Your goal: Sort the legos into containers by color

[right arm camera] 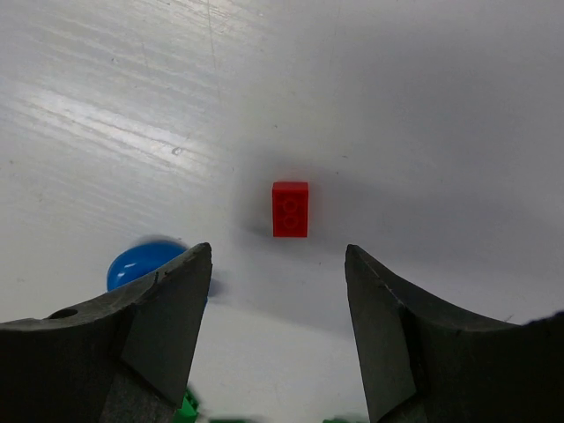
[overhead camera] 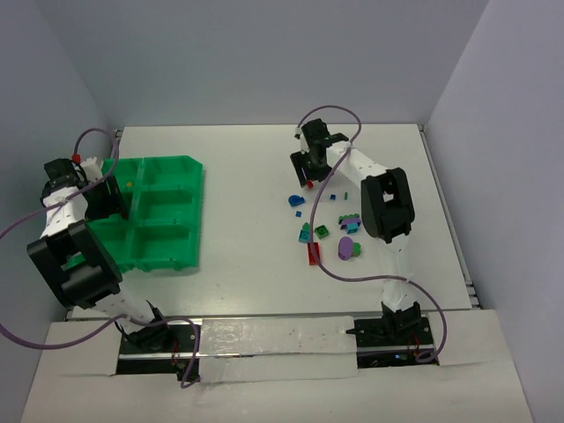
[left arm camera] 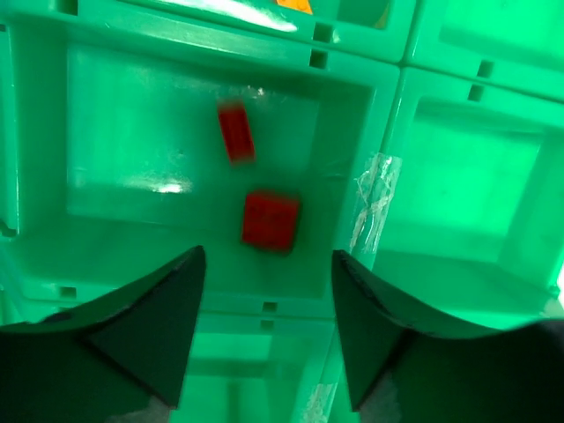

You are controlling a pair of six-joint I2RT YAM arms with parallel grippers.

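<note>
Left end effector (left arm camera: 269, 256), released, hangs over two red legos (left arm camera: 270, 220) unseen overhead; right end effector (right arm camera: 278, 248) spread empty.

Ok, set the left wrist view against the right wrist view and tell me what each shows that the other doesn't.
Left wrist only: the green tray, with two red legos in one compartment. Right wrist only: the white table, a lone red brick on it, and a blue piece beside one finger. Both: dark and open alike, the left fingers and the right fingers have nothing between them.
</note>
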